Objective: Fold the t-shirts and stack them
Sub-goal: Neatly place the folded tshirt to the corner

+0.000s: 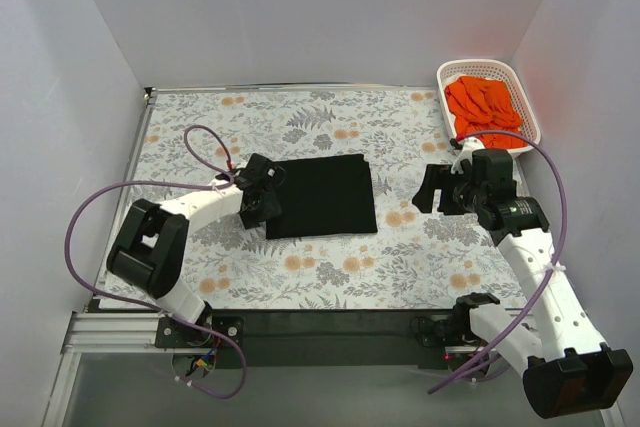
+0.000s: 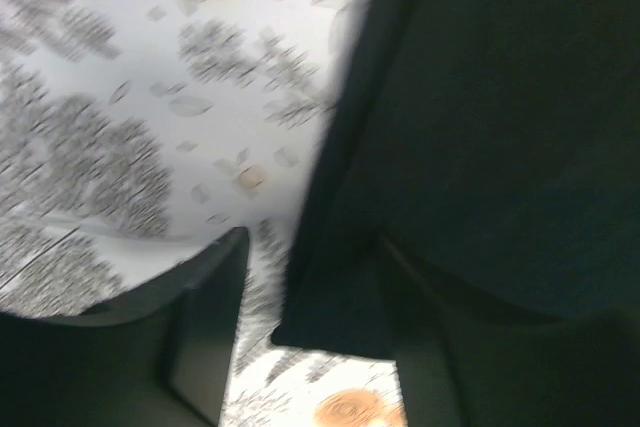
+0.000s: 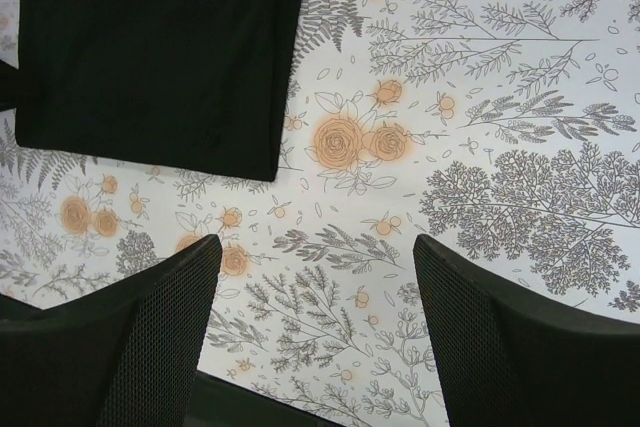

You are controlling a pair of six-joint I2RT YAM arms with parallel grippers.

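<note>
The left hand [image 1: 262, 194] has its fingers spread, with the left edge of the folded black t-shirt [image 1: 322, 195] between them at mid-desk [image 1: 400, 257]. The right hand [image 1: 432, 187] hangs wide open and empty, to the shirt's right. The orange t-shirts [image 1: 485, 102] lie in the far-right basket [image 1: 478, 65].

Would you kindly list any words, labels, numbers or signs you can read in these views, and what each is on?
None can be read.
The folded black t-shirt shows plain cloth, no logo; the white basket, the orange t-shirts and the flowered tablecloth bear no writing.
The left wrist view is blurred.
</note>
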